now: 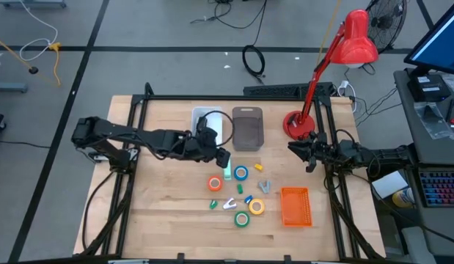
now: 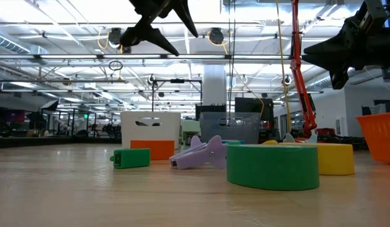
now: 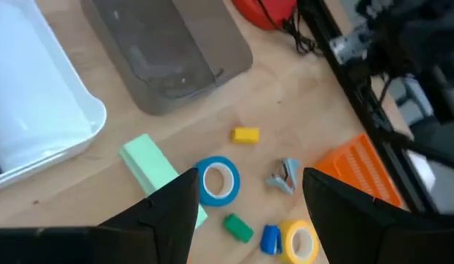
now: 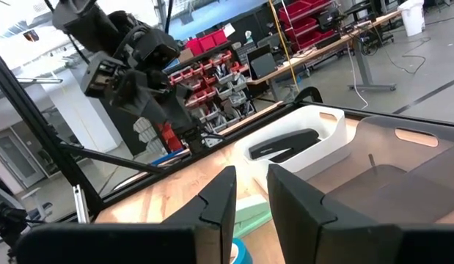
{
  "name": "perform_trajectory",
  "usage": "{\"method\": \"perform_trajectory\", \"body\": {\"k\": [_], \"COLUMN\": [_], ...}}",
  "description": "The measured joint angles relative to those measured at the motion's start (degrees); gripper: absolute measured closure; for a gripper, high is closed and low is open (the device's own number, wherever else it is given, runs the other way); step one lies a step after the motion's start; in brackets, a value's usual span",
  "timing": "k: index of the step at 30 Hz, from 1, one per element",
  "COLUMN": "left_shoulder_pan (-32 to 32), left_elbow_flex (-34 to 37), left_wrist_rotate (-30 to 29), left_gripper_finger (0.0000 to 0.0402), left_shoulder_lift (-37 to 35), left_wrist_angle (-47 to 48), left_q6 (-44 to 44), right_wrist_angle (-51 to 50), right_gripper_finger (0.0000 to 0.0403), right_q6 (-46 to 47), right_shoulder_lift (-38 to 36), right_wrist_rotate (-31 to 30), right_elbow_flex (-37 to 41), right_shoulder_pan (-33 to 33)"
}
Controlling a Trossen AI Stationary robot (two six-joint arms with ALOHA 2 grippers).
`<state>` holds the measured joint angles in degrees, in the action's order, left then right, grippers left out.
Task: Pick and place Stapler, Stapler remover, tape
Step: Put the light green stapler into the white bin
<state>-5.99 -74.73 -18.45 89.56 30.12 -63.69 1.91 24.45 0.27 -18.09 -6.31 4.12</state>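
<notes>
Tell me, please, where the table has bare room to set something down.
The table is bare left of the orange tape, along the front edge below the green tape, and between the grey bin and the red lamp. It is crowded around the blue tape and yellow tape, beside the orange basket.

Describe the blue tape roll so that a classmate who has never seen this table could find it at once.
Start at the grey bin at the table's far edge. Toward the near edge lies a cluster of small items; the blue tape roll is the ring nearest the bin, beside a mint-green block, the only blue ring.
</notes>
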Motion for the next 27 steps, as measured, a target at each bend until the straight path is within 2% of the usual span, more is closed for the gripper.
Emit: {"method": "perform_trajectory", "body": {"k": [3,6,13,15,27], "left_shoulder_pan": [-0.26,-0.20,1.24,1.24,0.89], "left_elbow_flex": [-1.62,-6.81,-22.00,-24.84,-26.82], "left_wrist_rotate": [-1.16,-1.21,-0.40,0.38,2.84], "left_gripper_finger": [0.0158,0.0158,0.0158,0.0158,0.0158], "left_shoulder_lift": [2.61,7.97,20.46,22.73,29.02], "left_wrist_angle": [1.43,2.39,21.38,24.18,30.06], "left_q6": [-2.99,-4.05,-10.24,-12.38,-24.91], "right_wrist_angle": [-0.03,-0.04,-0.52,-0.52,-0.46], "right_gripper_finger": [0.0330,0.0330,0.0330,0.0330,0.0330], "right_q6": [-0.04,-0.07,-0.07,-0.07,-0.07], "right_shoulder_lift": [0.00,0.02,0.10,0.13,0.13], "right_wrist_rotate": [0.00,-0.04,0.15,0.14,0.22], "right_elbow_flex": [0.00,0.00,0.00,0.00,0.00], "right_shoulder_pan": [0.00,0.00,-0.02,0.00,-0.02]}}
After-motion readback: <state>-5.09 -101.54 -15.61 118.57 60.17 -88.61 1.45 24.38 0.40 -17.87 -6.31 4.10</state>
